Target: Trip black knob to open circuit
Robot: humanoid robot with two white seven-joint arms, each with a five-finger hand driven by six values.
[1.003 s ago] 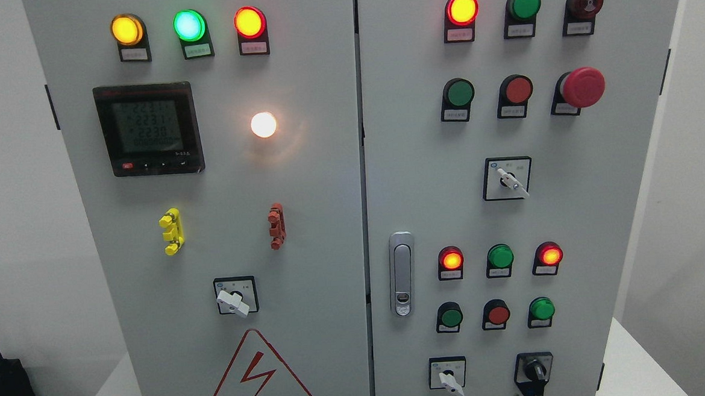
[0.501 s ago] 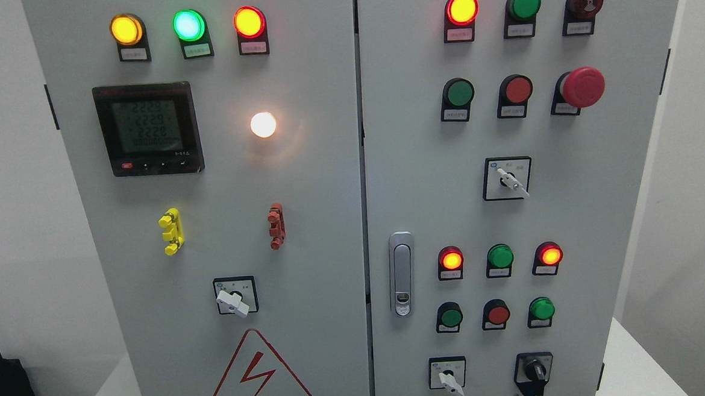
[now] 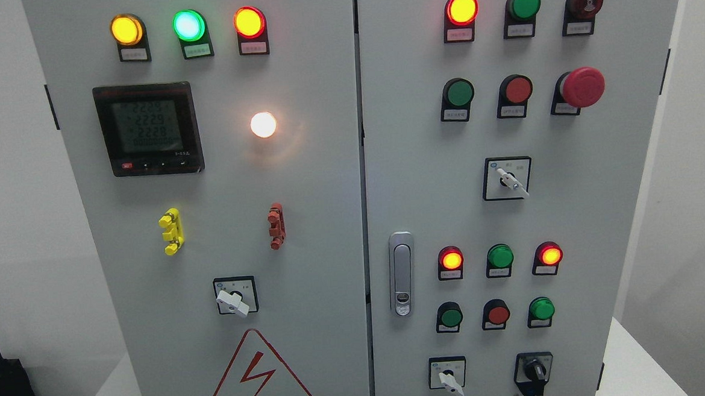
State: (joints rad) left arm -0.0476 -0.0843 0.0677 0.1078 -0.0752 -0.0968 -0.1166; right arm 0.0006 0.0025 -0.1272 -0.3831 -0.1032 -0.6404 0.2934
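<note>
The black knob [image 3: 534, 372] sits at the lower right of the grey cabinet's right door [image 3: 424, 188], on a black plate, with its handle pointing down. Just left of it is a white-handled selector switch [image 3: 448, 376]. Neither of my hands shows in the head view.
The right door carries lit red lamps [image 3: 461, 9], green and red push buttons, a red mushroom stop button [image 3: 583, 87], a white selector [image 3: 508, 179] and a metal door latch [image 3: 402, 274]. The left door has a meter [image 3: 148, 128], lamps, a white selector [image 3: 233, 299] and a warning triangle. A black object [image 3: 3, 391] stands at lower left.
Only the meter's digits flicker. Nothing else has moved.
</note>
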